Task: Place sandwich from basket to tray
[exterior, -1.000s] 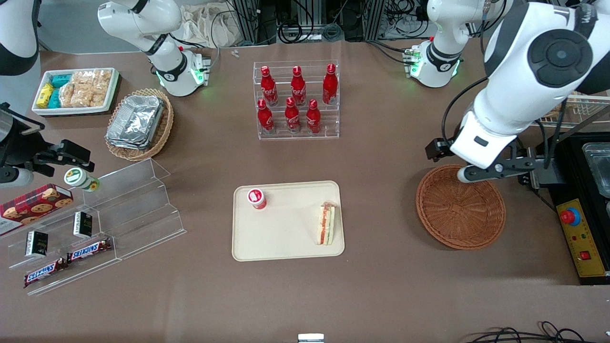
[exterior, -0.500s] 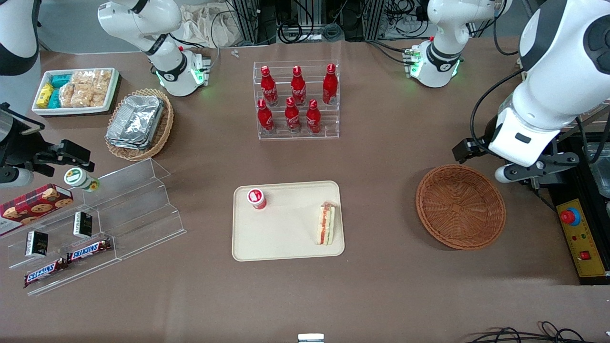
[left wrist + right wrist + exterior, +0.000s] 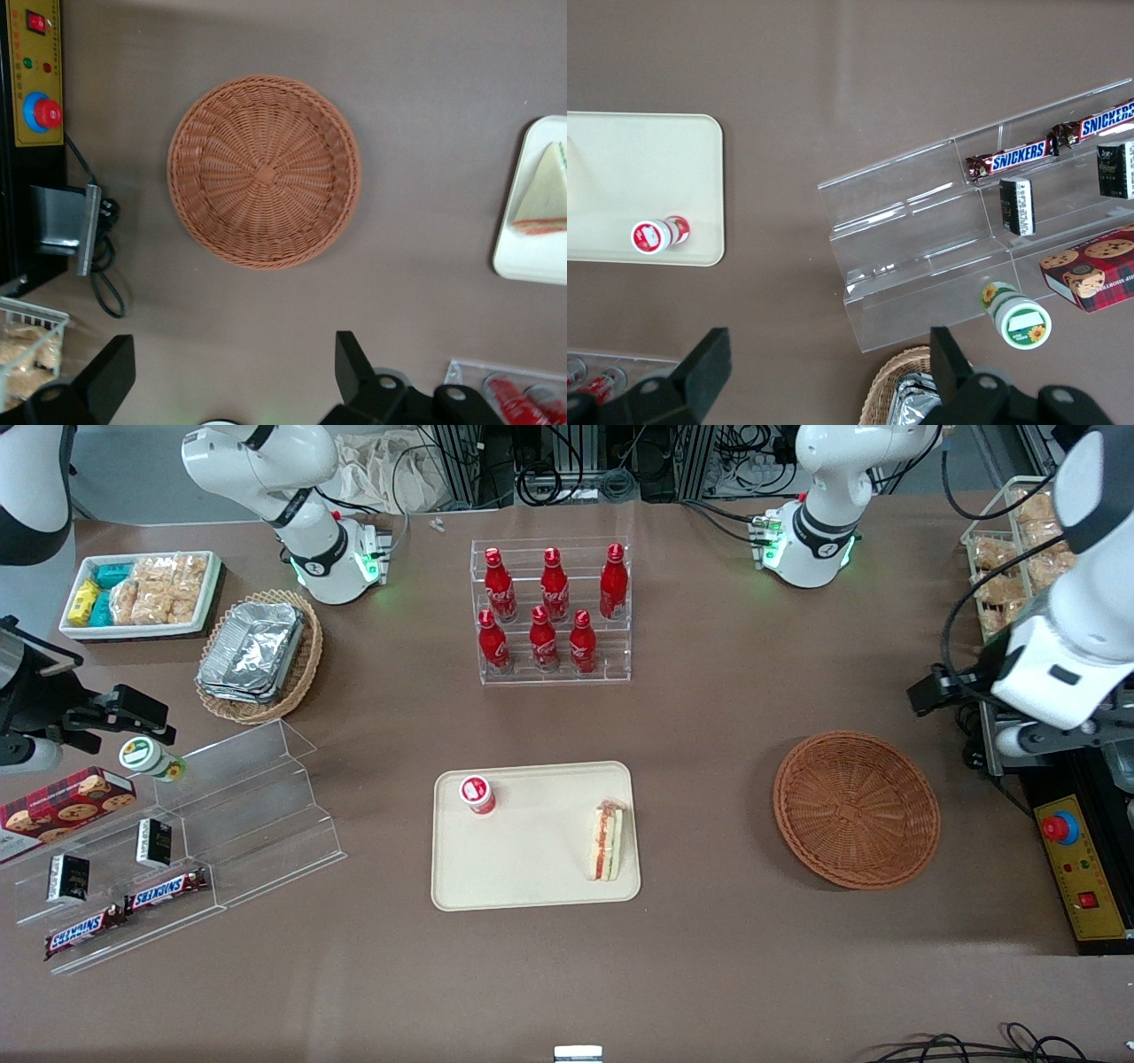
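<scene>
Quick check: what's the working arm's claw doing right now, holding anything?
Left claw: open, holding nothing, raised clear of the round reddish-brown wicker basket.

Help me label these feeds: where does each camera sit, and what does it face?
Front: high, facing the robots, looks down on tray, sandwich, basket; both arms show.
Left wrist: looks down on the basket; open gripper shows.
Right wrist: looks down on a clear rack; parked fingers show.
Shared: all three see the tray.

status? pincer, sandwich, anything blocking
Pincer open, holding nothing, high above table beside basket. Sandwich lying on tray, near the small red-lidded bottle. Basket holds nothing. No obstruction seen.
</scene>
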You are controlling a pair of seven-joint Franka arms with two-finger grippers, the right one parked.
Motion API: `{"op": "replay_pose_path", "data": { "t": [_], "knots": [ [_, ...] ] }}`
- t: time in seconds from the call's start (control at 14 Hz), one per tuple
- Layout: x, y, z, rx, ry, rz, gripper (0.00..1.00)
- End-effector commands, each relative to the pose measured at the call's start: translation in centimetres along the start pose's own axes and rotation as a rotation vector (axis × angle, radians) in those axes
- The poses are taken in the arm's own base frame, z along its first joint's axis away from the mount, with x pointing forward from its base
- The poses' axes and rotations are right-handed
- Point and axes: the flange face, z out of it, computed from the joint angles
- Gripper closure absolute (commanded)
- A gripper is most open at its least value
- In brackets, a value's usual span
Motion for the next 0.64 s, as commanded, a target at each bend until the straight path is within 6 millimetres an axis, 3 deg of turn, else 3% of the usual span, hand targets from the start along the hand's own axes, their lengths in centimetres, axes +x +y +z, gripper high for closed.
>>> {"op": "replay_pose_path", "data": {
  "t": [0.0, 0.29, 0.57],
  "knots": [
    [-2.6, -1.2, 0.3, 0.003, -0.008, 0.074, 0.00],
    [-4.1, -1.5, 1.4, -0.031, 0.082, 0.115, 0.00],
    [-1.7, -1.3, 0.2, -0.040, 0.102, 0.136, 0.00]
  ]
}}
